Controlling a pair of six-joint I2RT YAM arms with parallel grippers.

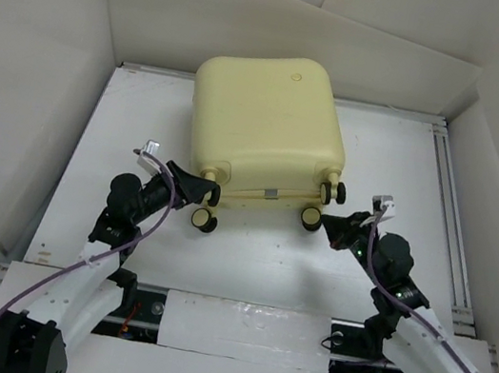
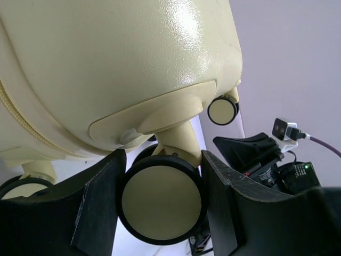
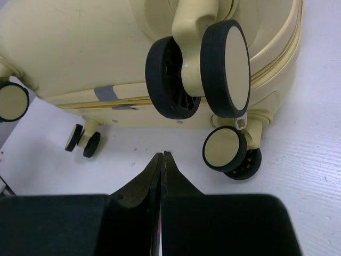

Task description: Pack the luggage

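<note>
From above, the pale yellow suitcase (image 1: 265, 126) lies closed on the far middle of the white table (image 1: 310, 279). Its round logo (image 1: 296, 76) faces up and its wheels point back at the arms. The left gripper (image 1: 197, 189) is in at the near-left wheels. The right gripper (image 1: 329, 222) sits just beside the near-right wheel (image 1: 310, 218).

The left wrist camera looks up under the suitcase shell (image 2: 122, 58). A caster wheel (image 2: 160, 200) fills the gap between the left gripper's (image 2: 162, 156) two fingers (image 2: 101, 208), both of them right up against it. I can't tell whether they are actually squeezing it. Another wheel (image 2: 222, 110) shows further along, with the other arm's black gripper (image 2: 250, 149) beyond it.

In the right wrist view, the right gripper (image 3: 162, 156) has its fingers pressed flat together with nothing between them. It points at the suitcase's wheeled end (image 3: 80, 48). A twin caster (image 3: 200, 69) hangs just above the tips, and a second wheel (image 3: 226, 149) rests on the table (image 3: 309, 160), a zipper pull (image 3: 241, 122) dangling over it.
</note>
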